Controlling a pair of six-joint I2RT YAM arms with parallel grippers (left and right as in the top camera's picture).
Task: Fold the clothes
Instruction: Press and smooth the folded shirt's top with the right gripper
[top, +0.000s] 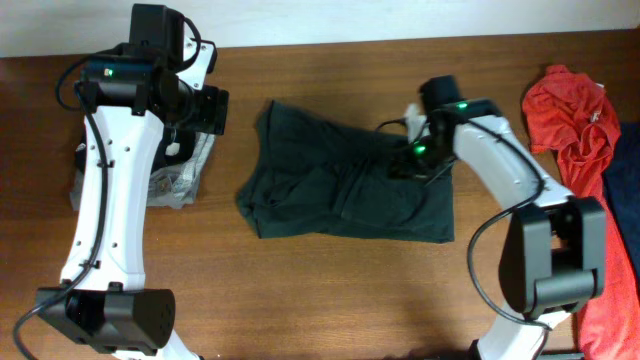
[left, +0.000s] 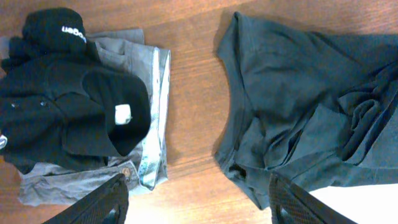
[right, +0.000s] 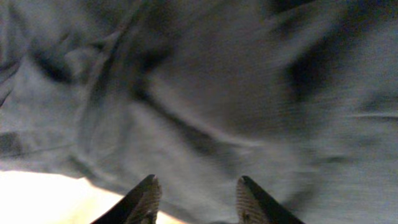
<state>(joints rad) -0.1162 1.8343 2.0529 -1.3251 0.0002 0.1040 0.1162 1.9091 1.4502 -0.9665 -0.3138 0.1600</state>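
Dark T-shirt (top: 310, 190): one, crumpled, bench centre.
Red garment (top: 565, 110): one, right edge.
Left jaws: apart.
Right jaws: apart.

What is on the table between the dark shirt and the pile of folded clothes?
Nothing. Only bare wooden table lies between the dark shirt and the pile, clearest in the left wrist view.

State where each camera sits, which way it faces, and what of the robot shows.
Overhead: above the wooden table, looking straight down at the crumpled dark greenish-black T-shirt; both white arms show.
Left wrist: on the left arm, looking down past the open left gripper at a folded grey-and-black garment pile and the shirt's edge.
Right wrist: close above the shirt, blurred; right gripper at the bottom.
All three share the T-shirt.
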